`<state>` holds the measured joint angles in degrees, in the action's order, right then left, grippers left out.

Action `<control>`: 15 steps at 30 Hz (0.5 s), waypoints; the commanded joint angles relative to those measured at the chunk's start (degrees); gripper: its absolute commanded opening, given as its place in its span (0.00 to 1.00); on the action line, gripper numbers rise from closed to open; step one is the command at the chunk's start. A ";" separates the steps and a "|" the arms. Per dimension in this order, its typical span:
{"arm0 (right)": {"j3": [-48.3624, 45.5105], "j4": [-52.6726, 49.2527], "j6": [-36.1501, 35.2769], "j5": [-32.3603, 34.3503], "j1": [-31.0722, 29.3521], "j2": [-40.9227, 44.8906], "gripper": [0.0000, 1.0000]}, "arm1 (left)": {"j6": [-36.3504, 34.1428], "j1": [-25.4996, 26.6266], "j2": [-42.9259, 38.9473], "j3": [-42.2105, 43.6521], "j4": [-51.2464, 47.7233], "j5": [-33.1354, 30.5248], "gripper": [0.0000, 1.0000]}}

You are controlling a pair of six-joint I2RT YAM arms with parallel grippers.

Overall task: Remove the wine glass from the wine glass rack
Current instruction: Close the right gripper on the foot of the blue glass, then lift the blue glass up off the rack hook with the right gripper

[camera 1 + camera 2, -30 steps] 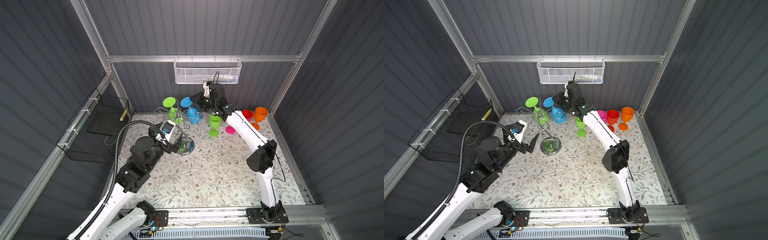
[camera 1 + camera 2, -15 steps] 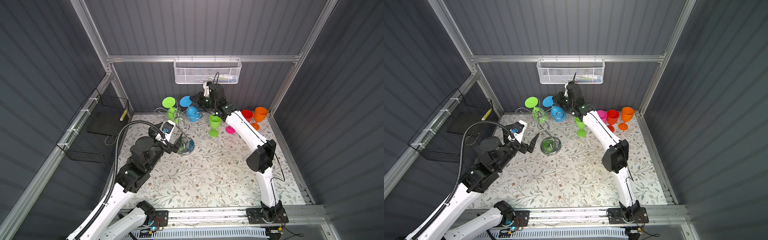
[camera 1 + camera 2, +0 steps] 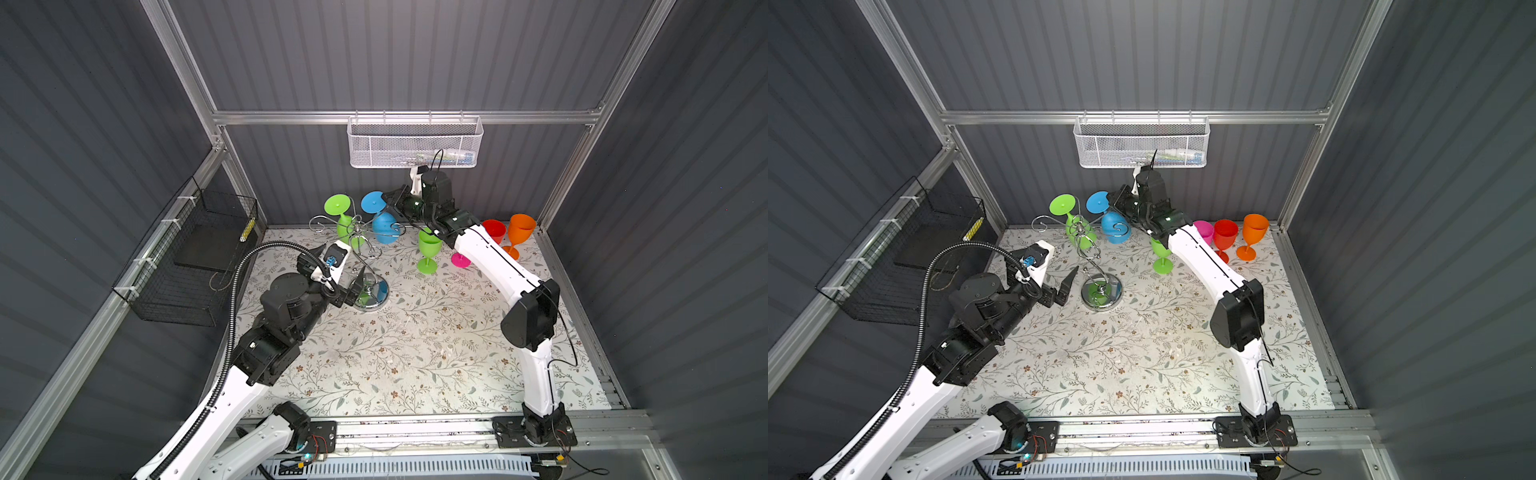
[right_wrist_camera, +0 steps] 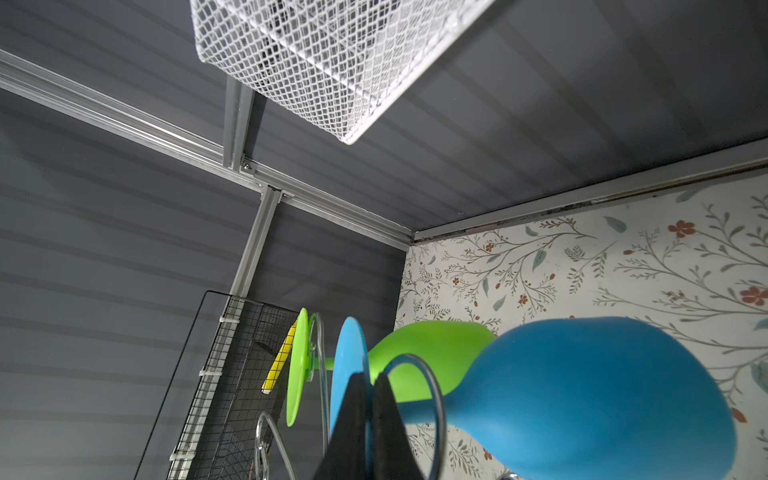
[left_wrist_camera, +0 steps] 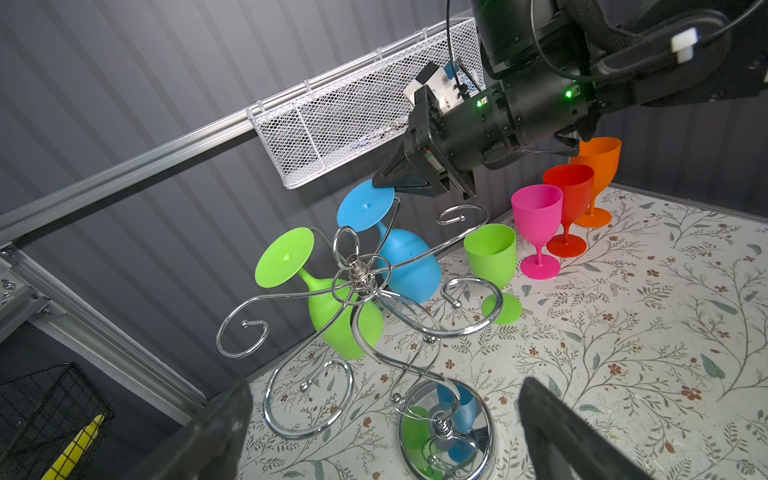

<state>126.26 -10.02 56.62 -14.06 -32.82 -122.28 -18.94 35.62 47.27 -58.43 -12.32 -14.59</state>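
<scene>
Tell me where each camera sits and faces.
Top views: high in front, facing down on the table; left arm, right arm.
Left wrist: high by the wine glass rack, facing rearward; open left gripper.
Right wrist: at the back, facing the black wire basket; right gripper pinching the blue wine glass.
Both wrists share the white mesh basket.

Chrome wine glass rack, blue wine glass, floral-patterned table, perhaps a yellow marker

White mesh basket, contents unclear
</scene>
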 commanded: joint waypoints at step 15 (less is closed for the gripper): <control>-8.72 5.59 -0.50 2.56 1.49 8.26 0.00 | -0.27 -0.37 0.08 0.58 1.21 0.15 1.00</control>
<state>118.72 -6.76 56.75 -11.99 -31.53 -116.20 -18.94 35.62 47.27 -58.41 -12.32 -14.59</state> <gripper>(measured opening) 0.056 0.997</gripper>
